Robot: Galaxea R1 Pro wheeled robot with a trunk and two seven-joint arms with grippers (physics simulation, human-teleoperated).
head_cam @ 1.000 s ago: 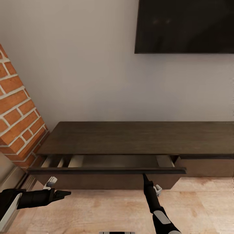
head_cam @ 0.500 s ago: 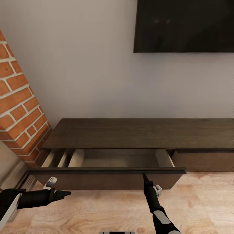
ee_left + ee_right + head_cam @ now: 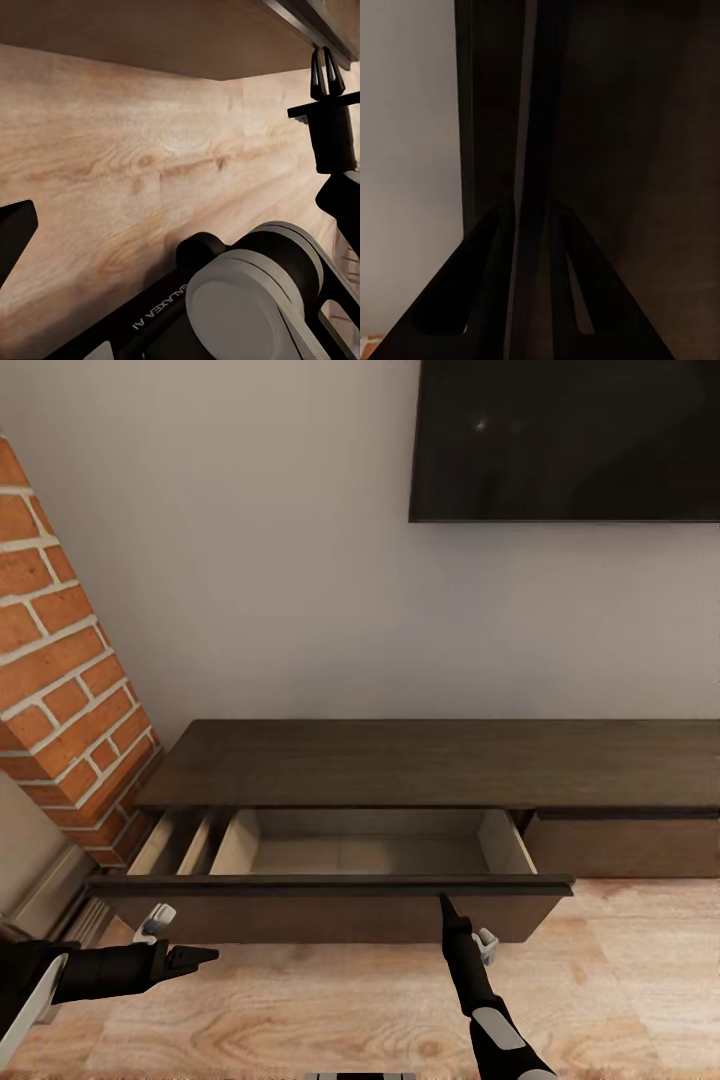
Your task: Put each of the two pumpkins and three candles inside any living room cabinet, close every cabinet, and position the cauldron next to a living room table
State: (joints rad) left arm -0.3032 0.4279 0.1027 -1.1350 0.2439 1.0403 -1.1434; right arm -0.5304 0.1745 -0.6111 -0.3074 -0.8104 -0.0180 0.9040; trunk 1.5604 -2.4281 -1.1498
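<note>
The long dark brown cabinet point(image 3: 430, 760) stands against the wall with its left drawer point(image 3: 370, 852) pulled out, its pale inside bare. My right gripper point(image 3: 443, 901) is shut on the top edge of the drawer front point(image 3: 330, 884). In the right wrist view its fingers point(image 3: 487, 262) straddle that thin dark panel point(image 3: 534, 135). My left gripper point(image 3: 205, 956) hovers low over the floor in front of the drawer's left part, holding nothing; one finger point(image 3: 15, 232) sits far to the picture's side, so it is open. Pumpkins, candles, cauldron and table are out of view.
A brick column point(image 3: 60, 690) rises at the cabinet's left end. A black TV screen point(image 3: 565, 440) hangs on the wall above. Light wood floor point(image 3: 300, 1010) spreads in front of the cabinet. The cabinet's right drawer front point(image 3: 630, 845) is flush.
The drawer has slid further out, showing more of its pale inside. The whole view has drawn back from the cabinet, while both grippers keep their places in the picture.
</note>
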